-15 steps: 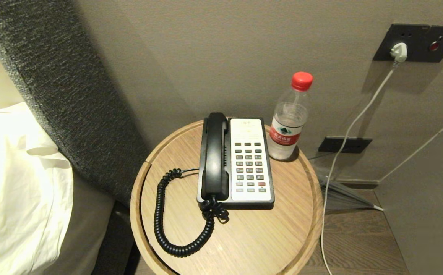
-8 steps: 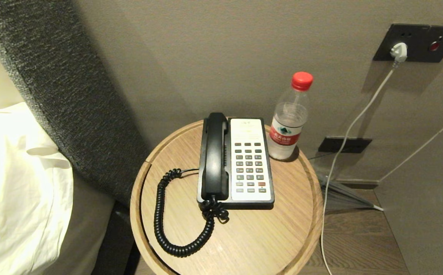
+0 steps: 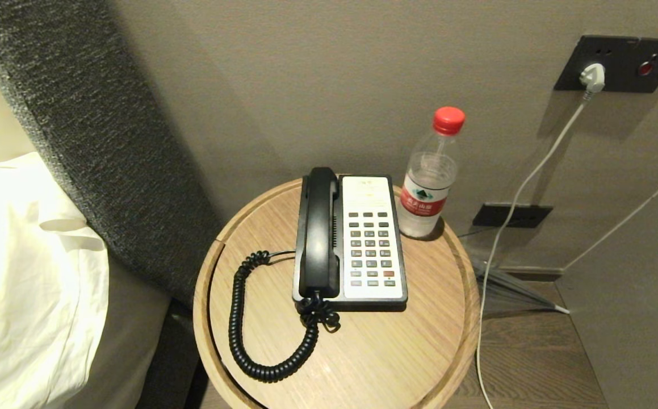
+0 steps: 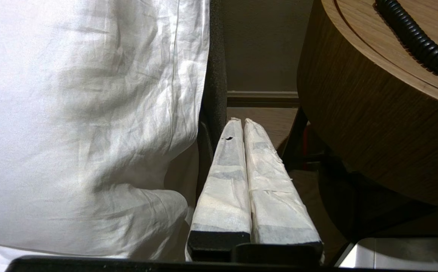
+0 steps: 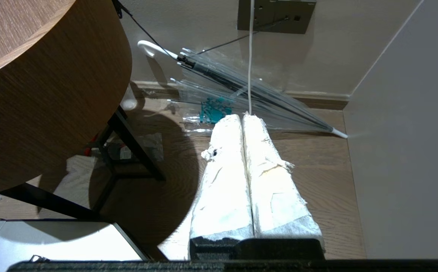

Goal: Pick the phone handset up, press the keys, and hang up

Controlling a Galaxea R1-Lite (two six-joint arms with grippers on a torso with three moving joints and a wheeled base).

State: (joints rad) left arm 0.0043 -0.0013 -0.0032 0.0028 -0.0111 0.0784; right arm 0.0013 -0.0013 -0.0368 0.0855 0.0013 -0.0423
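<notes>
Handset (image 3: 318, 230) cradled on base (image 3: 371, 238), both grippers (image 4: 241, 121) (image 5: 242, 116) pressed together, empty, low beside table (image 3: 363, 352); risk: coiled cord (image 3: 249, 329) snagging on lift, dragging base into bottle (image 3: 428, 182).

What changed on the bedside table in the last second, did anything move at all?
Nothing visibly changed. The phone handset lies on the phone base, the water bottle stands beside it, and neither arm has entered the head view; the left gripper and right gripper hang shut beside the table.

Left tool (image 4: 243, 121), right tool (image 5: 242, 116): closed
</notes>
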